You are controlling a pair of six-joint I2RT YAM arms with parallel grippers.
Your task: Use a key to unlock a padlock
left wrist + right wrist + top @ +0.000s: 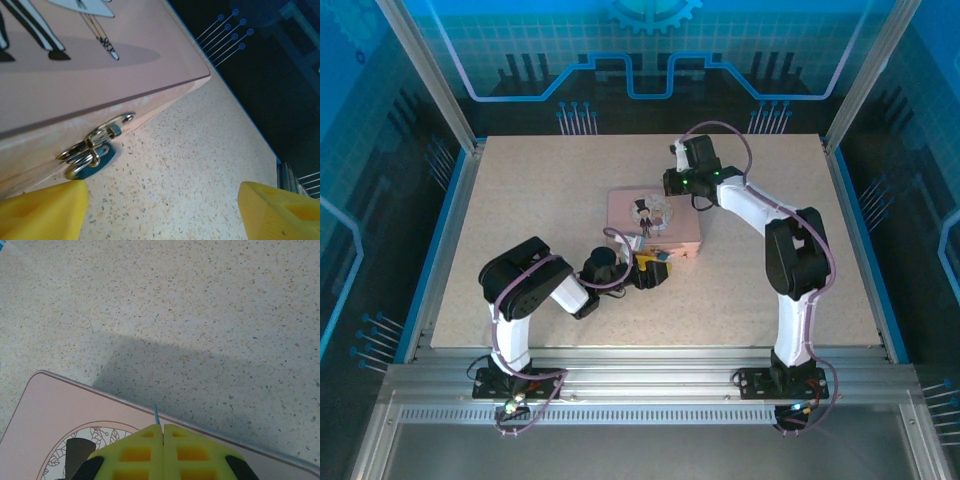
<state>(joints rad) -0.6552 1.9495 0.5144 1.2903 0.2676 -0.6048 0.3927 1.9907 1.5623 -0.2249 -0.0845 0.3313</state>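
Left jaws wide apart, empty, just short of the padlock [98, 158] hanging on the pink box's [115, 85] near side, mid-tabletop. Right jaws pinched closed on the key [156, 416] (only 1 thin tip visible). Risk: the unbraced padlock swings away and the key twists out.

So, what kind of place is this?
Probably a robot laboratory cell: the left arm and right arm bolted at a speckled table, a metal frame post beside it, blue wall panels behind.
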